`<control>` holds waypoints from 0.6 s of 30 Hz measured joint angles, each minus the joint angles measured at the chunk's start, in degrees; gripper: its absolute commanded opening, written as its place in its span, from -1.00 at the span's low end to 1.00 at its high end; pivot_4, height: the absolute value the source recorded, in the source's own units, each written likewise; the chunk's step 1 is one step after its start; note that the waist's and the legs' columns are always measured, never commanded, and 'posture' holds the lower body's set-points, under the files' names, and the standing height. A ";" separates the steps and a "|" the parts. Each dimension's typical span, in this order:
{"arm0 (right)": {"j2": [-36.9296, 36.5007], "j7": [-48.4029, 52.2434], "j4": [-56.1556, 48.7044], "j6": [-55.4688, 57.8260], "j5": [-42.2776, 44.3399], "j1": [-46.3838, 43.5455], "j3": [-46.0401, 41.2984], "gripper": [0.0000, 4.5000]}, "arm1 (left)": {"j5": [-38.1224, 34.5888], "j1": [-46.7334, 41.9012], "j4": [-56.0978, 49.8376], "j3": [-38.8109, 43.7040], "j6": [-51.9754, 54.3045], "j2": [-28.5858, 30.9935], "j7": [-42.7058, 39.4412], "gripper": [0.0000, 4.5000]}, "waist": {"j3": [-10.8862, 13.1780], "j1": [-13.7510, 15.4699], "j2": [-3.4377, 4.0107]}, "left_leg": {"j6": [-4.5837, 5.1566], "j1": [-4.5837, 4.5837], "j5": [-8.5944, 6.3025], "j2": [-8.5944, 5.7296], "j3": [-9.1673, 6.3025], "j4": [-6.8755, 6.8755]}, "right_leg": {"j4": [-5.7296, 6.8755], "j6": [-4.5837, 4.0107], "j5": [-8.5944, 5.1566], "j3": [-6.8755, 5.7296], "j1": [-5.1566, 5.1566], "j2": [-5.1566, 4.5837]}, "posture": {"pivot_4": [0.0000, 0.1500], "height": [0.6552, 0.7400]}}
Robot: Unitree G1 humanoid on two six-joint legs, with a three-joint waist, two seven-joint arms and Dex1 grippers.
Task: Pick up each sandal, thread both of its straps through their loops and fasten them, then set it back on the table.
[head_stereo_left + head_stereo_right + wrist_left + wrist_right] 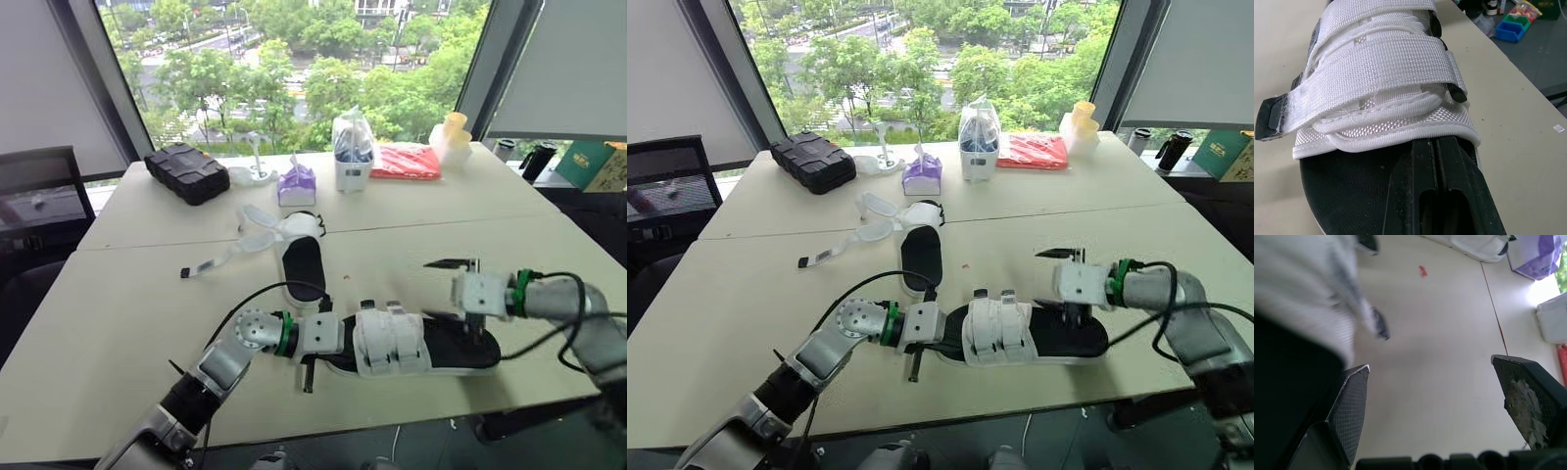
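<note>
Down flat on counter [147, 294], near edge: strapped sandal [392, 341], left end beneath closed left tool [1436, 147], right end beside wide-open right tool [1430, 364].

table [127, 294] lies open left of near sandal [392, 343], second sandal [302, 264] just beyond.

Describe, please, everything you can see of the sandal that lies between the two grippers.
The sandal has a black footbed and a white mesh upper, closed by two wide white woven straps with black pieces at their ends. Both straps lie fastened across the upper. It rests flat, sole down, on the near part of the table, lengthwise between the arms. The left gripper, shut, lies over the footbed at one end. The right gripper, open, hangs at the other end, one finger beside the sandal.
</note>
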 measured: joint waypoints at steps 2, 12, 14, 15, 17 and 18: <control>-1.08 -1.62 -0.47 -5.56 -1.36 2.69 -2.02 0.92 | -0.33 0.15 0.04 0.40 0.56 0.26 -0.05 -1.00 | 0.10 -0.16 -0.10 | -0.05 0.36 -0.03 0.15 -0.01 -0.05 | -0.01 0.00 -0.02 0.00 0.29 0.04 | 1.00 1.00; 1.64 -11.81 4.23 -28.59 -12.76 3.93 -1.16 0.92 | -1.77 1.88 -4.59 3.67 6.28 2.94 0.79 -1.00 | 0.55 -1.82 -0.42 | 0.02 0.66 0.02 0.23 -0.01 -0.25 | 0.00 -0.28 0.14 0.16 0.41 0.11 | 1.00 1.00; 5.70 -15.29 6.13 -33.29 -17.85 -0.14 1.50 0.92 | -2.43 2.53 -6.27 5.38 8.84 4.49 1.05 -1.00 | 0.67 -2.30 -0.45 | 0.01 0.66 0.03 0.24 -0.01 -0.27 | 0.07 -0.29 0.14 0.20 0.33 0.16 | 1.00 1.00; 7.45 -16.77 6.85 -35.21 -20.02 -2.29 3.16 0.92 | -2.90 2.88 -7.00 6.28 10.27 5.21 1.19 -1.00 | 0.77 -2.43 -0.33 | 0.00 0.65 0.04 0.23 -0.02 -0.27 | 0.09 -0.29 0.14 0.20 0.32 0.17 | 1.00 1.00; 8.83 -17.72 7.88 -36.37 -21.63 -4.28 4.68 0.92 | -3.15 3.38 -7.70 7.28 11.47 5.90 1.37 -1.00 | 0.84 -2.44 -0.30 | -0.01 0.65 0.05 0.22 -0.02 -0.27 | 0.10 -0.30 0.14 0.21 0.32 0.18 | 1.00 1.00; 10.09 -18.45 8.76 -37.28 -22.88 -6.26 5.90 0.92 | -3.67 3.94 -8.17 8.09 12.37 6.55 1.72 -1.00 | 0.88 -2.56 -0.33 | -0.02 0.65 0.05 0.22 -0.02 -0.27 | 0.10 -0.30 0.14 0.21 0.31 0.21 | 1.00 1.00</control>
